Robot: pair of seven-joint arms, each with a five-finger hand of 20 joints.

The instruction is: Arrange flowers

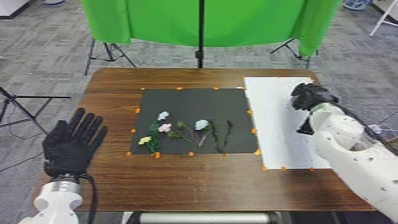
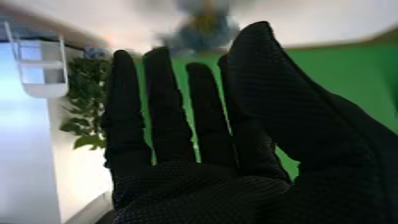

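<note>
Both released: right hand point(image 1: 313, 96) near the right edge of the table point(image 1: 204, 192), left hand point(image 1: 71, 150) over its left; flowers point(image 1: 202, 124) between.

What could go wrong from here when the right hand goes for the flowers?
- Yellow flower and pink flower lie bunched; picking one may drag the other.
- Thin stems lie flat on the black mat, so gloved fingers could miss or crush them.
- Left hand is open just left of the mat; the right hand might crowd it at the leftmost blooms.
</note>
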